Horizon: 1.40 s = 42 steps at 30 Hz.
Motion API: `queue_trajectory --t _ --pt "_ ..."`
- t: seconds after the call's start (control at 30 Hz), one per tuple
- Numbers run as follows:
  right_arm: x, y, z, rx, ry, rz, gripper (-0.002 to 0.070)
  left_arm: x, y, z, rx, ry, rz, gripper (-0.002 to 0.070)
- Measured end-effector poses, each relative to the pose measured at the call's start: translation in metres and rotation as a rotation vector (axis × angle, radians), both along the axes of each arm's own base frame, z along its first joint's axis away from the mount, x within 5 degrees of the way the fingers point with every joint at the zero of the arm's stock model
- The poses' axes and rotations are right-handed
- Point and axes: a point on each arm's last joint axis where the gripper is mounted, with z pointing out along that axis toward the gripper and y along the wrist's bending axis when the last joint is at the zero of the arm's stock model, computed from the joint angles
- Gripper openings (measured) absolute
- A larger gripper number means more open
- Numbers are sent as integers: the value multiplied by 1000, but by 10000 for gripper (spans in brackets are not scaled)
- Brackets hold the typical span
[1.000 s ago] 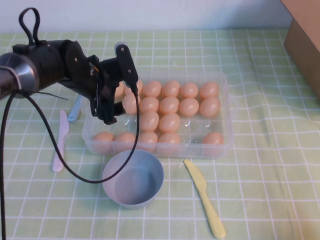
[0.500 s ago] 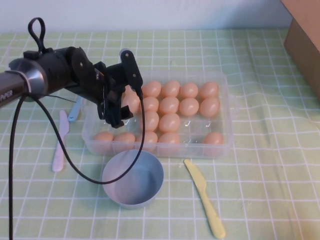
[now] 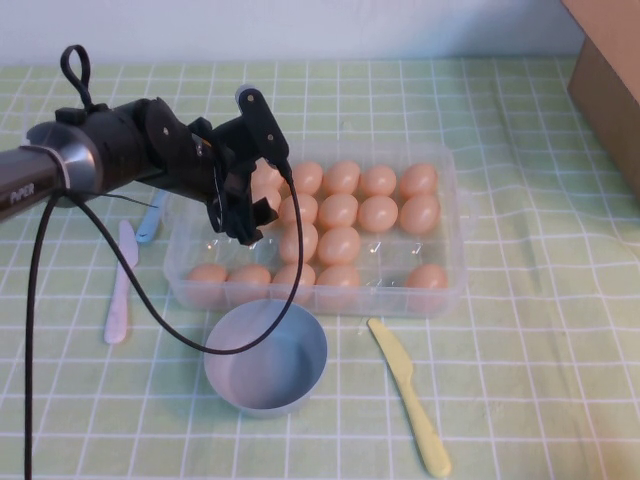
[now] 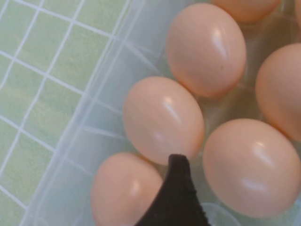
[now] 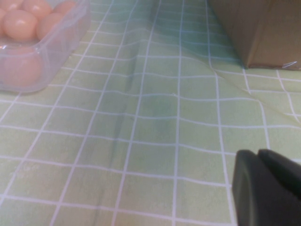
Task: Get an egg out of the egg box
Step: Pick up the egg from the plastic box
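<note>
Bright, even light from above; soft shadows under the bowl [image 3: 266, 356], small glints on the eggs [image 4: 163, 120], close views slightly blurred.

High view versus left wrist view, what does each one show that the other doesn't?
Only the high view shows the whole egg box, the blue bowl, the yellow knife, the cardboard box and the left pincer open over the box's left end. Only the left wrist view shows one fingertip close above an egg near the box wall. Both show eggs in the box on the green checked cloth. The right pincer appears in neither.
</note>
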Motion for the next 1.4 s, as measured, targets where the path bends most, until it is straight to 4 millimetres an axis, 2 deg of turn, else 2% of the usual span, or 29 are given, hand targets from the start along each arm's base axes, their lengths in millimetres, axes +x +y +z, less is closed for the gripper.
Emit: queue_trajectory --t 0.57,0.87,1.27,1.4 --pt "0 0 0 0 0 0 -18 1 -2 -3 -61 25 34 522" --pt "0 0 0 0 0 0 -18 4 -3 -20 -58 59 41 522" --pt "0 0 0 0 0 0 -18 7 -3 -21 -64 38 55 521" --pt "0 0 0 0 0 0 -18 7 -3 -20 -66 36 57 470"
